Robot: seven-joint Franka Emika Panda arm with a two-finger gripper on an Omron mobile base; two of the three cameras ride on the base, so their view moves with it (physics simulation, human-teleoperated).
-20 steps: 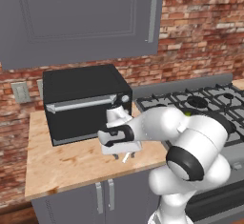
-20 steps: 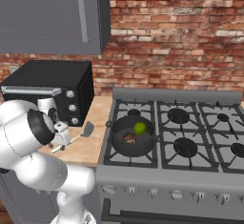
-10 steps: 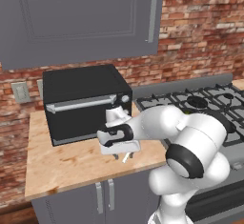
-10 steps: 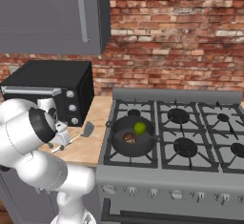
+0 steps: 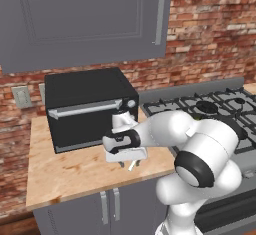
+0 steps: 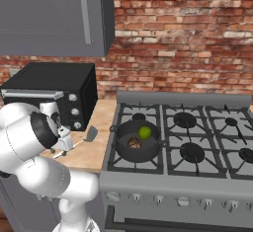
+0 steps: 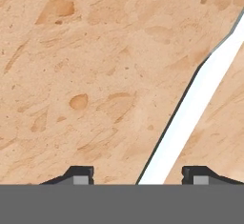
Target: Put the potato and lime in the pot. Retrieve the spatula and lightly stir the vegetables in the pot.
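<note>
**Q:** Pincer position and state, please?

**A:** The white arm's two-finger pincer (image 7: 138, 175) points down at the pale, mottled wooden worktop (image 5: 75, 171), just in front of the black toaster oven (image 5: 87, 109). In the hand view its two dark fingertips (image 7: 78, 174) stand apart, one on either side of the long, thin pale handle of the spatula (image 7: 190, 118). The jaws are partly open; neither tip touches the handle there, so nothing is gripped.

**Q:** How does the spatula lie?

**A:** Flat on the worktop. In the right base view its slotted grey metal head (image 6: 91, 134) points toward the stove, and the handle runs back under the hand. In the left base view a short pale stub of the handle shows just below the hand (image 5: 131, 165).

**Q:** Where are the vegetables?

**A:** Both sit inside the wide, shallow, dark grey metal pot (image 6: 123, 149), which stands on the front-left burner of the grey gas stove (image 6: 197, 152). The small round bright green lime (image 6: 145, 133) lies toward the far side of the pot; the small dark brown mottled potato (image 6: 133, 143) lies nearer the front, just beside it.

**Q:** And the surroundings?

**A:** Grey wall cabinets (image 5: 85, 19) hang over the worktop against a red brick wall (image 6: 188, 43).
</note>
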